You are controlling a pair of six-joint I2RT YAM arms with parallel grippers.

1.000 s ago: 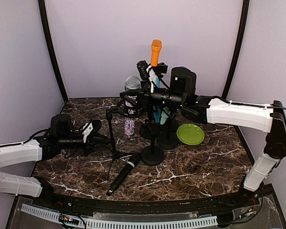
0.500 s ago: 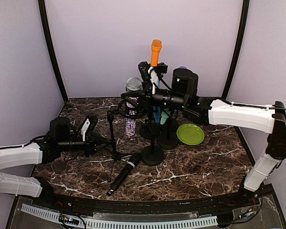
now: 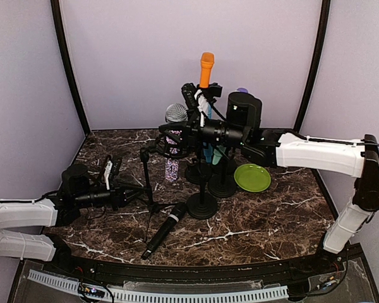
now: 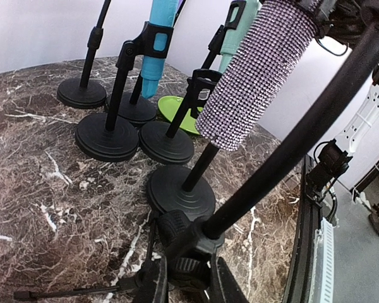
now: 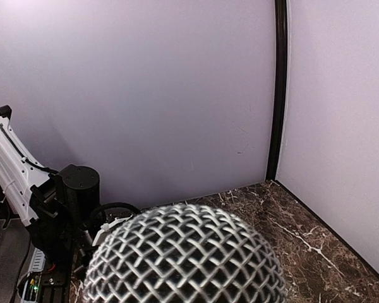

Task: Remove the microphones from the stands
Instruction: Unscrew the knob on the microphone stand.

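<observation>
The left claw is pinching the hub of the tripod stand low over the worktop, its fingers pressing on either side of the joint where the legs are spreading, so it is bracing the stand rather than going for the load. The microphone, the one with the glittering barrel, is sitting up in that stand, its long axis running steeply with the mesh head uppermost and the tail hanging free above the worktop. The right claw is sitting just to its right, level with the neck under the head, so the right arm is the nearer one, and the pull is probably going to run upward along the barrel. Whether that claw is clasping the neck I cannot tell: its fingers are missing from its own camera, where the head is filling the bottom of the view, and from above they are merging with the clip into one dark clump
</observation>
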